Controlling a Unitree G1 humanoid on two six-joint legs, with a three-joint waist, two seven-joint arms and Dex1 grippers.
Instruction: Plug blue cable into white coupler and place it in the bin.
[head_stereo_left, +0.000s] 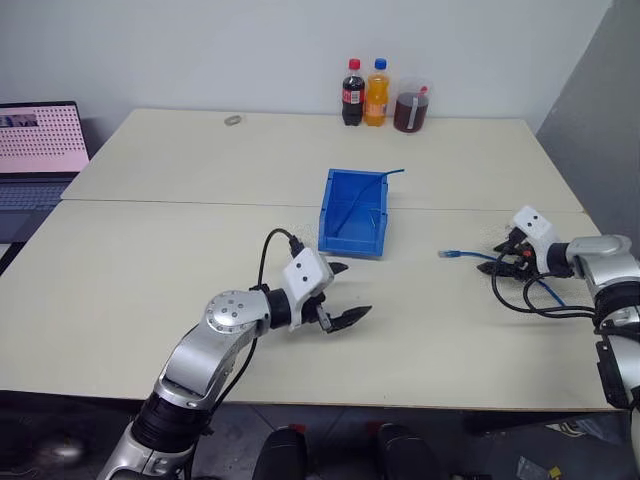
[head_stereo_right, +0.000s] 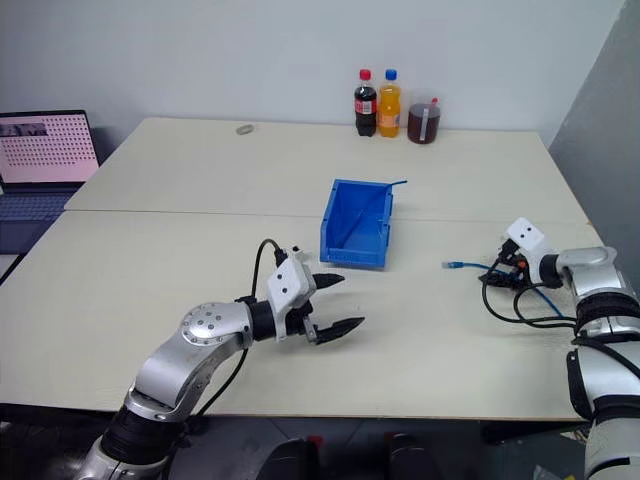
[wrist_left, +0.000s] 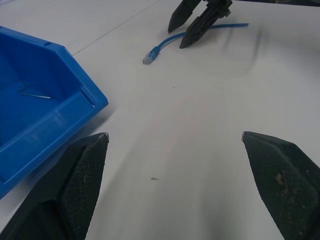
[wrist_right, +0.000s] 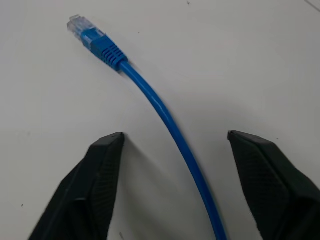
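A pale beige table (head_stereo_left: 150, 270) stands against a plain white wall, two tops butted along a seam. The right gripper (wrist_right: 172, 165) hangs low over it near its right edge, black fingers (wrist_right: 95, 185) apart and straddling the blue cable (wrist_right: 165, 117), which runs between them without touching either pad. The cable's plug (wrist_right: 92, 37) lies on the table just ahead of the fingers, pointing toward the bin (head_stereo_left: 355, 212); the rest of the cable trails back under the wrist.

The left gripper (head_stereo_left: 340, 292) hovers just in front of the bin's low front, jaws spread wide and empty. I cannot find the white coupler in any view, and a thin blue wire (head_stereo_left: 372, 190) leans inside the bin.

Judging from this, the risks are three. The fingers may close behind the plug on bare cable, leaving the plug free to droop and swing, which would spoil alignment with a socket. Pads meeting the round jacket off-centre could roll it aside and close on nothing. With the coupler unlocated, the left arm has nothing to offer.

Bottles (head_stereo_left: 365, 92) and a laptop (head_stereo_left: 40, 150) sit well apart.
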